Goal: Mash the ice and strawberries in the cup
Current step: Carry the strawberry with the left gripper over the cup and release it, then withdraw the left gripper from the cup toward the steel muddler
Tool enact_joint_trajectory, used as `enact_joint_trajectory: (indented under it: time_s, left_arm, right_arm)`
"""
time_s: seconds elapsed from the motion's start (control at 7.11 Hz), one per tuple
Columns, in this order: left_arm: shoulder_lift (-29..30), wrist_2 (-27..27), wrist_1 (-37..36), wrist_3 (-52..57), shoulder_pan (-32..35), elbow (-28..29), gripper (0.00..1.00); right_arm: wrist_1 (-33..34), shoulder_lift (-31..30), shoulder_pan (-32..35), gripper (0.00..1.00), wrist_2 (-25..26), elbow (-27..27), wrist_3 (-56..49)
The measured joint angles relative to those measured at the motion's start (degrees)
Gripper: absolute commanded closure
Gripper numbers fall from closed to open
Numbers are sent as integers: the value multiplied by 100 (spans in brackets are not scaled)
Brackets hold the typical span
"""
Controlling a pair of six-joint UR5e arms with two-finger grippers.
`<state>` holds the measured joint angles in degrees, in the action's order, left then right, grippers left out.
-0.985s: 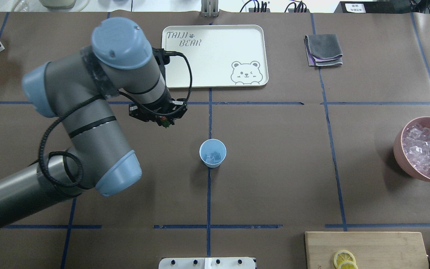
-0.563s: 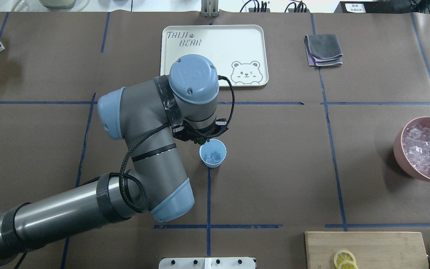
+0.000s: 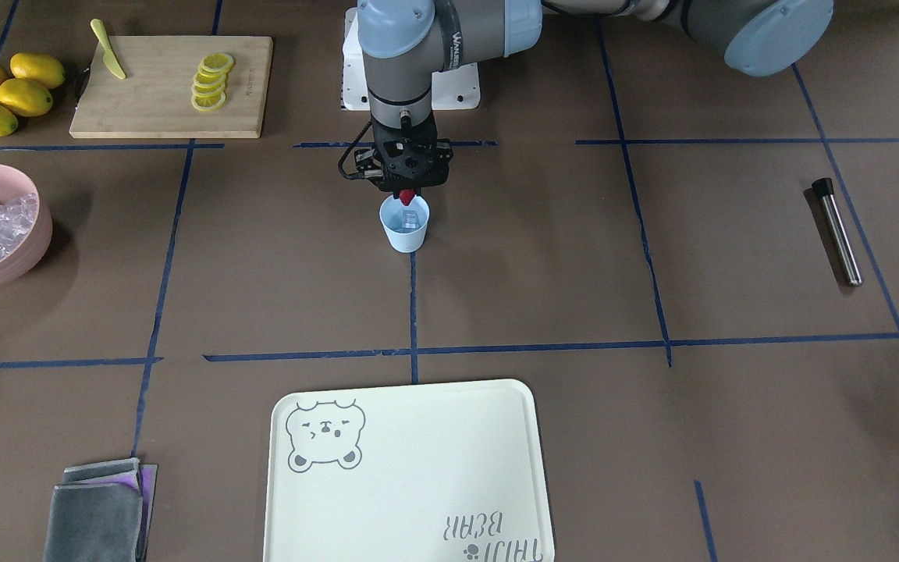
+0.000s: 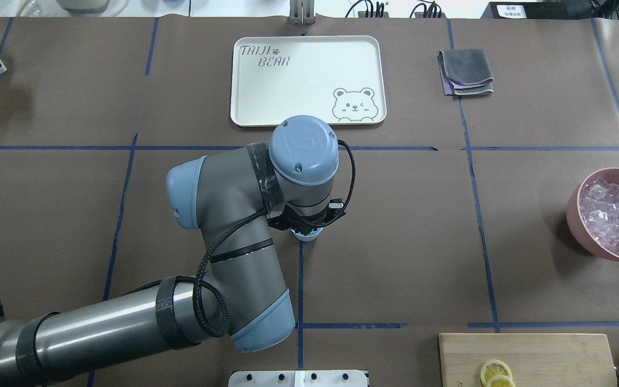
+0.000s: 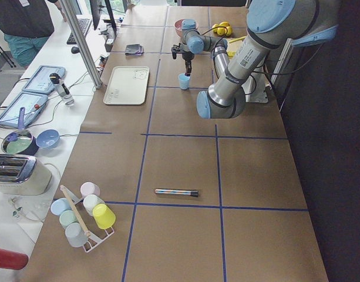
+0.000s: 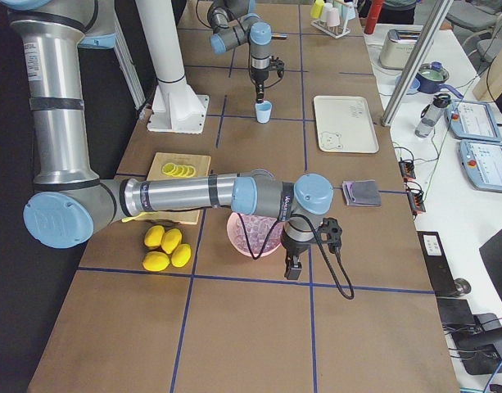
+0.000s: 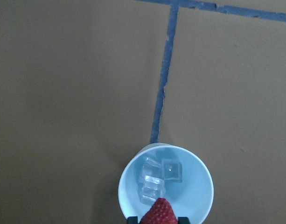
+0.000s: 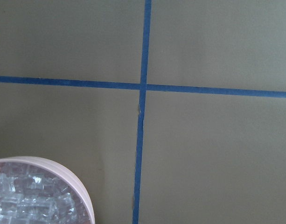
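Loading the fruit: your left tool (image 3: 406, 192) is closed on the small red strawberry (image 7: 159, 213).
The tapered light blue plastic cup (image 7: 195, 186) stands directly beneath that tool on the worktop, with clear ice cubes (image 7: 154, 179) inside. Next, I judge, you release squarely over its mouth. Whether the right tool (image 6: 292, 273) is open, I cannot tell.

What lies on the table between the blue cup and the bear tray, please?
Nothing stands there. The front-facing view shows only bare table cover, crossed by blue tape lines, between the cup and the tray.
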<state>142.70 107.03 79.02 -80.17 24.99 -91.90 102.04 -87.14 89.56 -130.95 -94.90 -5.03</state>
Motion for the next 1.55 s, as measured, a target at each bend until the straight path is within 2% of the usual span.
enact_joint_trajectory:
  time_s: [0.14,0.28,0.7,0.98,1.41,1.55]
  left_arm:
    - [5,2,5,0,-5,-4,32]
    - [7,2,7,7,0,-4,0]
    - [-12,21,-5,229,83,-24,0]
    - [-326,372,-52,873,513,-217,0]
    - [-2014,1095,-13,2955,1706,-1382,0]
    - [-2526,1402,8,3642,2271,-1553,0]
  right_arm:
    - [0,-3,0,1,0,-6,-2]
    - [0,-4,0,1,0,-9,0]
    - [0,-4,0,1,0,-11,-3]
    - [0,-5,0,1,1,-20,-2]
    - [-2,-5,0,1,7,-31,-5]
    - [-1,-5,0,1,5,-38,2]
